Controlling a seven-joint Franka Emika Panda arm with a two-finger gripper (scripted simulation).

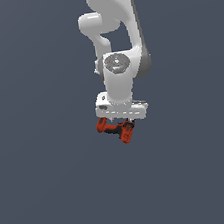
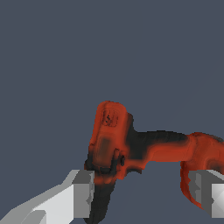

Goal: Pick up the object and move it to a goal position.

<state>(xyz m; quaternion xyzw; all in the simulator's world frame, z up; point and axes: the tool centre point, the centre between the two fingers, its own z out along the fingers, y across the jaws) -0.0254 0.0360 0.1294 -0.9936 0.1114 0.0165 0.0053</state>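
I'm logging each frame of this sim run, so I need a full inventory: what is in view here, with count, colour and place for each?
Drill: one, red-orange with black patches, lying directly under the white robot hand in the exterior view; in the wrist view it spans the space between the two fingers.
Ground: one plain surface, dark blue-grey, filling the background of both views.
Robot arm: one, white with grey joints, reaching down from the top of the exterior view.
End effector: one, white hand with grey finger pads, down over the drill. Its fingers stand apart on either side of the drill; I cannot tell whether they touch it.
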